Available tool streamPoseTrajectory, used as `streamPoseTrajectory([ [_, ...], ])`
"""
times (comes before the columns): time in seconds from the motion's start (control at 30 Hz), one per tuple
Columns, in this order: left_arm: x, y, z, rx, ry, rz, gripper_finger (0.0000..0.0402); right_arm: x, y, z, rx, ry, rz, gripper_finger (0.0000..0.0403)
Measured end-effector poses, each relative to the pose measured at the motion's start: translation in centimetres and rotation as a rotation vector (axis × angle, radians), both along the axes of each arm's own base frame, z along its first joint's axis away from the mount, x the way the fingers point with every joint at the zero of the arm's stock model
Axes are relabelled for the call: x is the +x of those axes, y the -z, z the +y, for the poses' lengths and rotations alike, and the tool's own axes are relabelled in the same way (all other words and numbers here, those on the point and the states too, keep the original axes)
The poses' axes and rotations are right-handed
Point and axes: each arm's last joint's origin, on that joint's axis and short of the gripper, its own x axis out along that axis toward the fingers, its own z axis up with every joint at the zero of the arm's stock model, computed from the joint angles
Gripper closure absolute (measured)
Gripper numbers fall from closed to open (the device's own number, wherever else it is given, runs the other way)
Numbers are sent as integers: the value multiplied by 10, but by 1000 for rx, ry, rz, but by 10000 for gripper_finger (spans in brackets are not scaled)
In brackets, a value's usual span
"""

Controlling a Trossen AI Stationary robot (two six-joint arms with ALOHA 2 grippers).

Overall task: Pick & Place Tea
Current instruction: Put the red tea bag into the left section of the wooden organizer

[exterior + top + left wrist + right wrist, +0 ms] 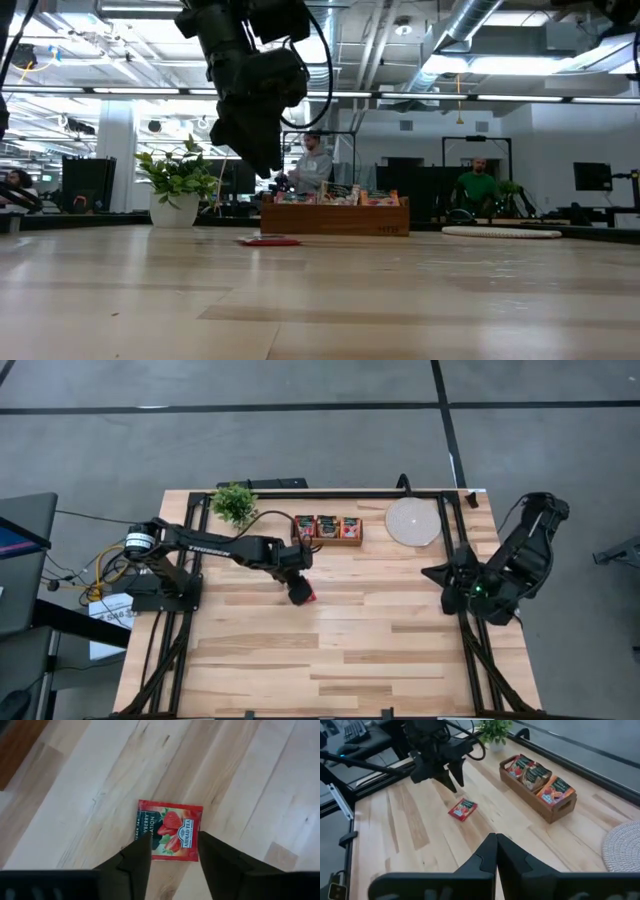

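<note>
A red strawberry tea packet (170,830) lies flat on the wooden table, seen also in the high view (308,597), the low view (270,240) and the right wrist view (462,809). My left gripper (174,842) hangs open above it, fingers pointing down, one on either side of the packet's near edge and clear of it. The low view shows this gripper (255,150) well above the tabletop. My right gripper (496,842) is shut and waits at the table's right edge (447,575).
A wooden tray (327,529) holding three tea packets stands near the far edge, just beyond the left gripper. A potted plant (234,504) sits to its left and a round woven mat (413,520) to its right. People show in the room behind.
</note>
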Motion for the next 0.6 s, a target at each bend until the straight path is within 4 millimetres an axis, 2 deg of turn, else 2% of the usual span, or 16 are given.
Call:
streamPoseTrajectory([
  [0.23,3,10,6,-15,12,34,214,-10,2,-8,-55,-4,-34,403],
  [0.4,5,21,7,-41,19,71,213,-6,28,-7,-15,44,-50,403],
  [0.6,5,21,7,-41,20,76,212,10,59,-5,51,74,-12,403],
])
